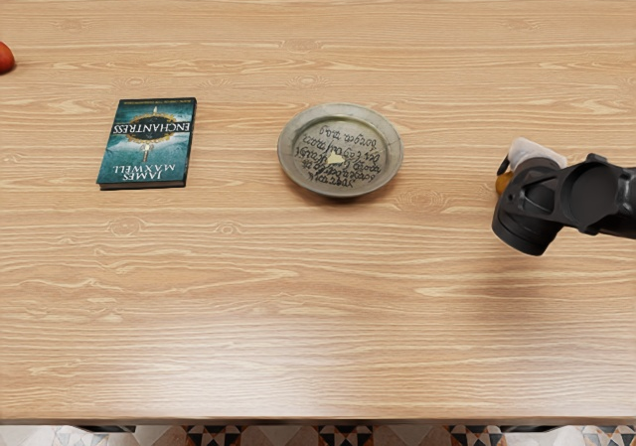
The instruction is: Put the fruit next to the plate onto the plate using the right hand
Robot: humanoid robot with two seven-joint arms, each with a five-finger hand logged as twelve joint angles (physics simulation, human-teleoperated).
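We record the right hand [532, 208] near the right edge of the table [298, 337] | grip: we cannot tell whether open or closed | orange fruit [504, 182] shows as a sliver at the hand's left side, well apart from the plate [340, 151] | plate at table's middle | book [148, 142] toward left edge | red object [4, 57] cut by left edge.

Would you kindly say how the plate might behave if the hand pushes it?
The plate looks like rigid, dull metal, so it probably won't flex. Shallow and flat-lying, it seems unlikely to tip. On the smooth wooden table it may slide easily.
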